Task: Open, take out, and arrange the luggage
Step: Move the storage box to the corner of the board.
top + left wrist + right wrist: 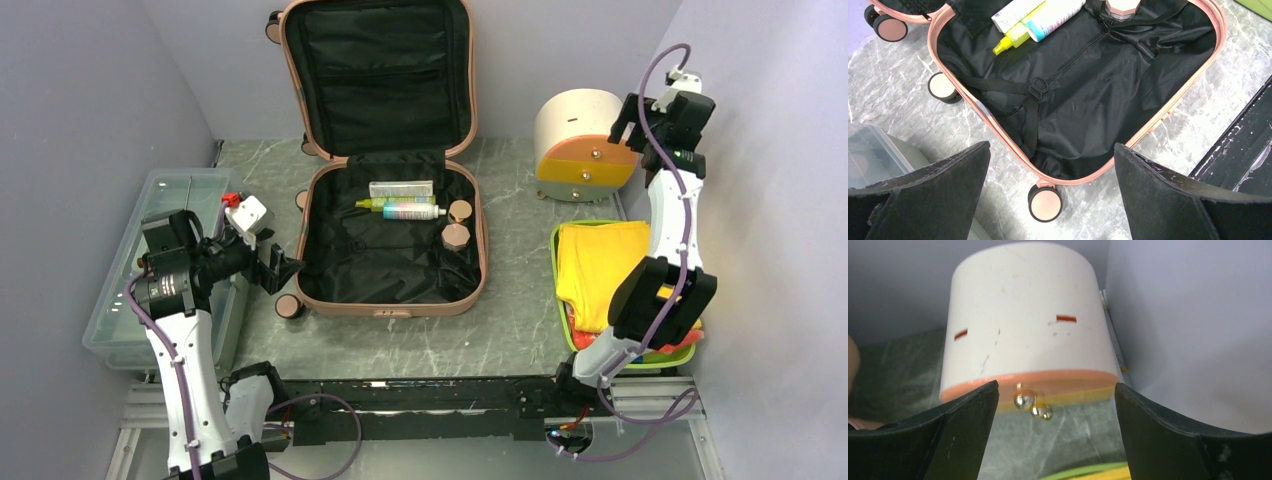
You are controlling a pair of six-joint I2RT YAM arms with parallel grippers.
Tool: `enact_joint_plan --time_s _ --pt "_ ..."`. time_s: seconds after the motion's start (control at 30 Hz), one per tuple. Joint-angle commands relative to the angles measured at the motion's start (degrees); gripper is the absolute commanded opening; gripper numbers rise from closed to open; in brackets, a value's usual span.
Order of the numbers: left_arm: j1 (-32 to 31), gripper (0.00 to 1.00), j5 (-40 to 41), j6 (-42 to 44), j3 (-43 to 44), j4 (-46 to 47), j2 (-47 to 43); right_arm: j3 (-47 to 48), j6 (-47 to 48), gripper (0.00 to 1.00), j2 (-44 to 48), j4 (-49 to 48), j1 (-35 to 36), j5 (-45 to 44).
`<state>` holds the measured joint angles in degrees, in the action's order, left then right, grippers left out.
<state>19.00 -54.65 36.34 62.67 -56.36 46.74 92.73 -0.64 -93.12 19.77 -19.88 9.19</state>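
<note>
Luggage (370,272) open at tabletop centre: salmon-pink shell, lid upright against back wall, black lining, small wheels on left side. Base holds flat box (401,188), yellow-green spray bottle (372,205), striped tube (410,211) and two capped jars (456,236), all at far end. Lime-green tray (557,285) on right holds yellow cloth (600,265); pieces beneath hard to make out. Clear bin (170,190) on left partly hidden by my left arm, contents unclear. My left claw (1050,147) spread wide above luggage's near-left corner, pinching nothing. My right claw (1057,385) spread wide, facing white drum (1023,315), apart from it.
</note>
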Motion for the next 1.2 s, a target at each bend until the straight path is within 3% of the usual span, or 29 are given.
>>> enact_joint_plan --time_s 0.0,0.17,0.43,0.73,0.93,1.17 --pt "0.3 0.99 -1.8 -0.5 0.9 1.0 1.1 6.8 -10.9 0.88 -4.6 -5.1 -2.4 5.9" --pt "0.3 0.99 -0.8 0.5 2.8 -0.6 4.1 9.0 -13.4 0.88 -9.5 -8.2 -2.6 6.5" --pt "0.3 0.99 1.4 6.9 5.3 -7.7 10.2 20.4 -15.9 0.88 -22.5 -4.4 -2.6 10.2" --pt "0.3 0.99 2.0 8.7 5.8 -9.1 16.4 20.8 -21.9 0.86 -29.0 -10.9 -2.6 14.4" --pt "0.3 0.99 2.5 8.5 7.1 -9.4 18.6 23.4 -27.9 0.84 -34.9 -12.1 -2.7 24.3" --pt "0.4 0.99 3.5 7.8 6.9 -8.3 19.5 16.6 -32.1 0.77 -34.5 -17.1 -1.8 34.3"
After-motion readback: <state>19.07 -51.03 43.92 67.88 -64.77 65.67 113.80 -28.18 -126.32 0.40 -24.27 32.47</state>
